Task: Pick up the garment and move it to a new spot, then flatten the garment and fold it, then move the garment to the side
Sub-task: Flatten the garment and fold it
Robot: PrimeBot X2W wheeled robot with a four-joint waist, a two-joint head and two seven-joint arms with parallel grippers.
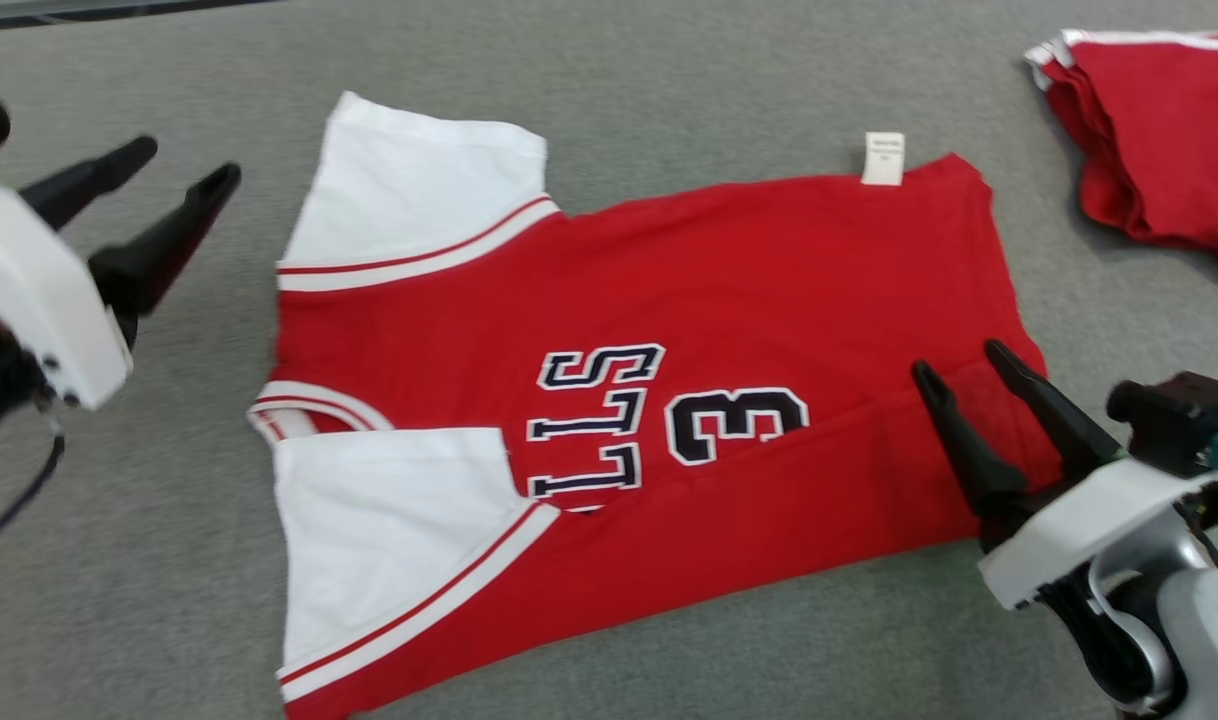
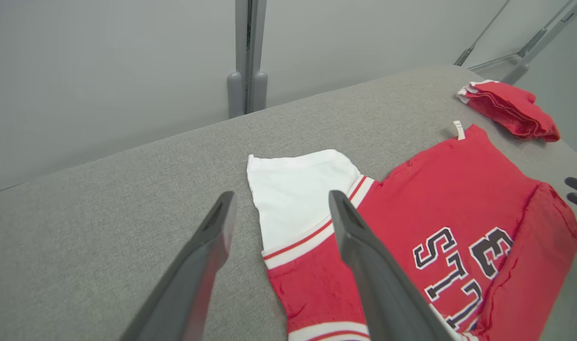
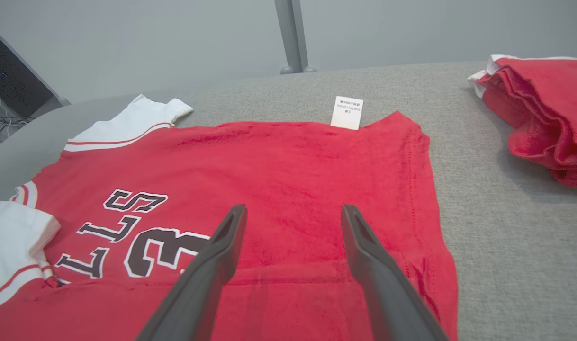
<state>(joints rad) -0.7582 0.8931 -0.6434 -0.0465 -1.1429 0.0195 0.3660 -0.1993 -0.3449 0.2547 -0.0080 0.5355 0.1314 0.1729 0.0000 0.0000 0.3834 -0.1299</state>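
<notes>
The garment (image 1: 729, 270) is a red shirt with white sleeves, dark lettering and a "3", lying on the grey surface with its near long side folded over onto the body. A white tag (image 1: 883, 158) sticks out at its far edge. My left gripper (image 1: 187, 163) hangs open above the bare surface, left of the far white sleeve (image 2: 295, 196), holding nothing. My right gripper (image 1: 959, 358) stands open above the shirt's hem end at the right, empty. In the wrist views the shirt (image 3: 288, 166) lies beyond each open pair of fingers, those of the left gripper (image 2: 281, 199) and of the right gripper (image 3: 293, 208).
A folded pile of red and white cloth (image 1: 1159, 130) rests at the far right of the grey surface (image 1: 669, 60); it also appears as the pile (image 3: 544, 109) in the right wrist view. A grey post (image 2: 247, 57) and wall rise behind the surface.
</notes>
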